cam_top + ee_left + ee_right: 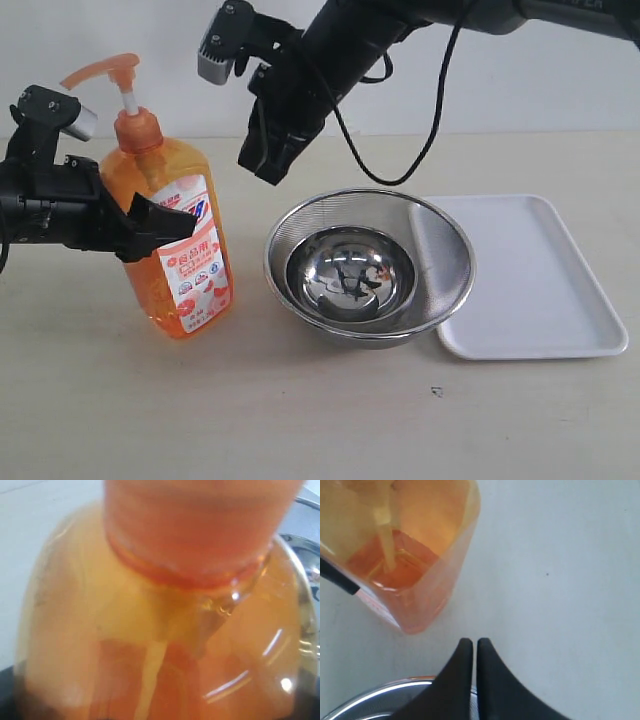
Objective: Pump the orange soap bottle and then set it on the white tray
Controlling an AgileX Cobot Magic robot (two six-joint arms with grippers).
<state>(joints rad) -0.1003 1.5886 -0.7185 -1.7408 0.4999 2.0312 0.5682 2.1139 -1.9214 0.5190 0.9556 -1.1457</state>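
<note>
The orange soap bottle (180, 255) stands on the table at the left, its orange pump head (105, 68) raised on a white stem. My left gripper (145, 225) is shut on the bottle's body just below the shoulder, with one black finger (165, 222) across the label. The left wrist view is filled by the bottle (165, 605). My right gripper (262, 168) hangs shut and empty above the table, to the right of the pump head and behind the bowls. Its wrist view shows the shut gripper (474, 642) near the bottle (415, 555). The white tray (540, 280) lies at the right.
A round steel mesh bowl (440, 250) with a smaller steel bowl (350, 275) inside sits between bottle and tray, overlapping the tray's left edge. Its rim (380, 695) shows under my right gripper. A black cable hangs from the right arm.
</note>
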